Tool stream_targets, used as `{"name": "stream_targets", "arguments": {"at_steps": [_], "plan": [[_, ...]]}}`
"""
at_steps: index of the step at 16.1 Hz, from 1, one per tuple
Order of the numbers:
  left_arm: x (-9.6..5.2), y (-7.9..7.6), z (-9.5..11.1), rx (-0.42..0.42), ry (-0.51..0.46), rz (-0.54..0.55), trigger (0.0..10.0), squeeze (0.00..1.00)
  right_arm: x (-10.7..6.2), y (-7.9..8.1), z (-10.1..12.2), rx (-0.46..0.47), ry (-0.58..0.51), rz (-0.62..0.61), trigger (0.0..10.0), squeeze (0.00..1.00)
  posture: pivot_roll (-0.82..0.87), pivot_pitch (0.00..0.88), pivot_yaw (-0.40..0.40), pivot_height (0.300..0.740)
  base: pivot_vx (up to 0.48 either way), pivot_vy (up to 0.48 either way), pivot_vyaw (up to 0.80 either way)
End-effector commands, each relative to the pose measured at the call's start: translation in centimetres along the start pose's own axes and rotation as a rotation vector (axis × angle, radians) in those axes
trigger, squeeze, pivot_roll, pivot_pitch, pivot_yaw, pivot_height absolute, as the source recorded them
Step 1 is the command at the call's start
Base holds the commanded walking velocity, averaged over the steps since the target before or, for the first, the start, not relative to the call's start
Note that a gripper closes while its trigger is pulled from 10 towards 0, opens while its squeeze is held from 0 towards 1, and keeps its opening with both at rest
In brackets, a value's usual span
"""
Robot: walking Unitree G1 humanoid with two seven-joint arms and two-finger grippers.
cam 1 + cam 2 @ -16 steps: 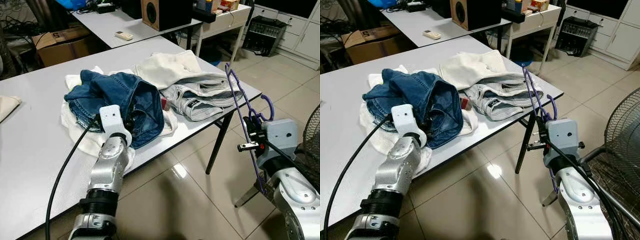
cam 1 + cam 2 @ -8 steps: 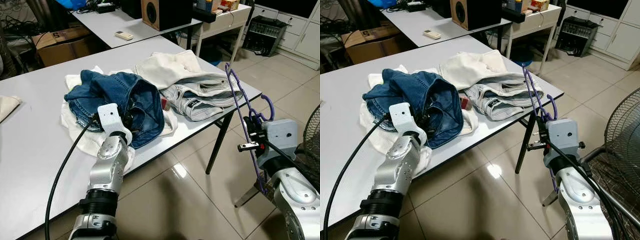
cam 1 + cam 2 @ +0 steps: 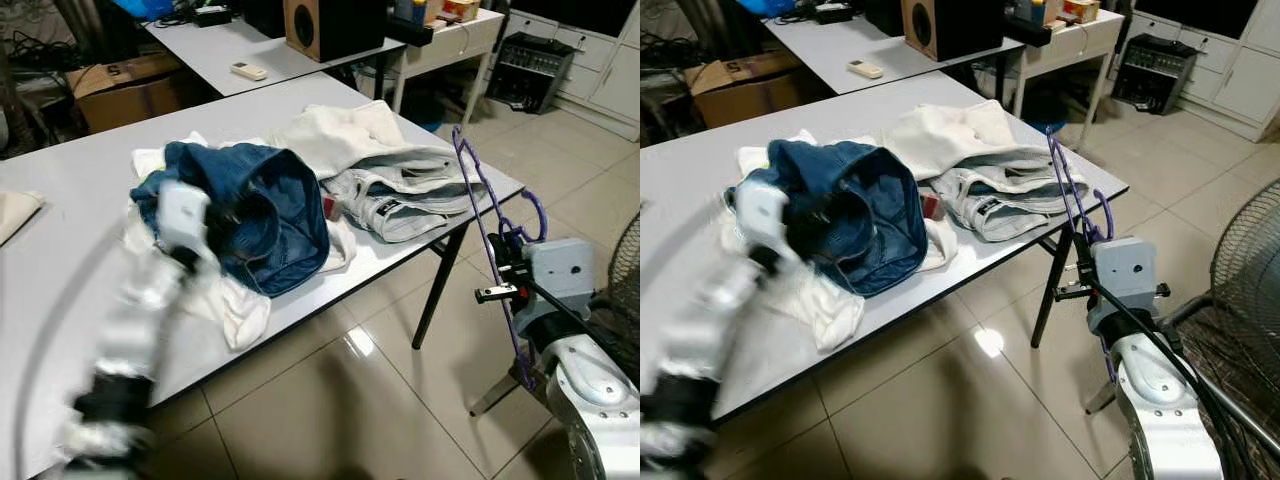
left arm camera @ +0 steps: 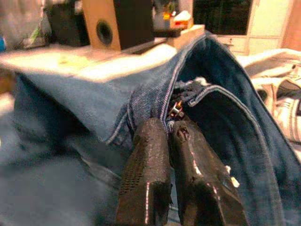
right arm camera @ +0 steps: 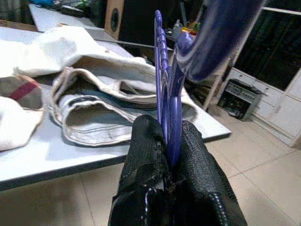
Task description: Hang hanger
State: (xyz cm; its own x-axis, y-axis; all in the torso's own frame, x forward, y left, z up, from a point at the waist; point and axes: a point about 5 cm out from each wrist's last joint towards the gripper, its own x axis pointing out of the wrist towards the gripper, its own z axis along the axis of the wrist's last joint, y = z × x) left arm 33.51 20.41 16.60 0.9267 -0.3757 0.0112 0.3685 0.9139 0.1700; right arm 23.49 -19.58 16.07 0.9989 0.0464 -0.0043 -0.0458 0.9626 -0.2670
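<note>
A purple hanger (image 3: pixel 487 215) stands upright off the table's right corner, over the tiled floor. My right gripper (image 3: pixel 503 268) is shut on its middle, and the right wrist view has the purple hanger (image 5: pixel 164 70) pinched between the two black fingers (image 5: pixel 146 141). A heap of blue jeans (image 3: pixel 270 195) lies on the grey table (image 3: pixel 60 230). My left gripper (image 3: pixel 222 215), blurred by motion, is at the jeans' open waist. In the left wrist view it (image 4: pixel 169 128) is shut on the denim edge by the zipper (image 4: pixel 176 109).
Light grey jeans (image 3: pixel 400 195) and a white garment (image 3: pixel 335 130) lie at the table's right end, with white cloth (image 3: pixel 235 310) under the blue jeans. A second table with a speaker (image 3: pixel 330 25) stands behind. A fan (image 3: pixel 1250 260) is at the far right.
My left arm has risen and is now blurred, dragging the jeans' waist with it. The right arm and hanger have stayed put.
</note>
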Motion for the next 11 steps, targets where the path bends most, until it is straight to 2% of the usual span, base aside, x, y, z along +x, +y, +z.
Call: {"name": "stream_targets", "arguments": {"at_steps": [1,2,3,5,6,7,8,9,10,11], "plan": [[0.1,2.8,3.5,0.145,-0.076,-0.036,0.0,0.00,0.2,0.1,0.3,0.002,-0.023,-0.003,10.0,0.00,-0.20,0.000,0.048,0.740,0.000,0.000,0.00],[0.0,4.2,5.4,0.255,-0.090,-0.074,0.0,0.00,0.3,0.1,0.2,0.002,-0.024,-0.002,10.0,0.00,-0.19,0.000,0.048,0.740,0.000,0.000,0.00],[0.2,4.5,6.4,0.319,-0.095,-0.114,0.0,0.00,0.4,0.1,0.2,0.002,-0.025,-0.003,10.0,0.00,-0.19,0.000,0.048,0.740,0.000,0.000,0.00],[1.1,5.2,9.7,0.575,-0.085,-0.243,0.0,0.00,0.5,0.2,0.3,0.001,-0.031,-0.003,10.0,0.00,-0.19,0.000,0.052,0.740,0.000,0.000,0.00],[1.5,5.2,10.5,0.614,-0.085,-0.268,0.0,0.00,0.5,0.1,0.3,0.000,-0.032,-0.003,10.0,0.00,-0.19,0.000,0.052,0.740,0.000,0.000,0.00],[2.2,4.6,11.7,0.680,-0.087,-0.352,0.0,0.00,0.5,0.1,0.3,-0.001,-0.034,-0.007,10.0,0.00,-0.19,0.000,0.055,0.740,0.000,0.000,0.00],[3.3,2.5,11.8,0.775,-0.046,-0.520,0.0,0.00,0.4,0.0,0.3,-0.001,-0.035,-0.014,10.0,0.00,-0.20,0.000,0.059,0.740,0.000,0.000,0.00],[3.7,1.7,11.6,0.811,-0.023,-0.592,0.0,0.00,0.4,0.0,0.3,-0.001,-0.035,-0.015,10.0,0.00,-0.20,0.000,0.059,0.740,0.000,0.000,0.00],[4.6,-1.2,8.8,0.865,0.091,-0.792,0.0,0.00,0.2,0.0,0.4,-0.003,-0.037,-0.024,10.0,0.00,-0.21,0.000,0.070,0.740,0.000,0.000,0.00],[4.8,-1.7,8.2,0.867,0.112,-0.822,0.0,0.00,0.2,0.0,0.4,-0.003,-0.036,-0.027,10.0,0.00,-0.21,0.000,0.070,0.740,0.000,0.000,0.00]]}}
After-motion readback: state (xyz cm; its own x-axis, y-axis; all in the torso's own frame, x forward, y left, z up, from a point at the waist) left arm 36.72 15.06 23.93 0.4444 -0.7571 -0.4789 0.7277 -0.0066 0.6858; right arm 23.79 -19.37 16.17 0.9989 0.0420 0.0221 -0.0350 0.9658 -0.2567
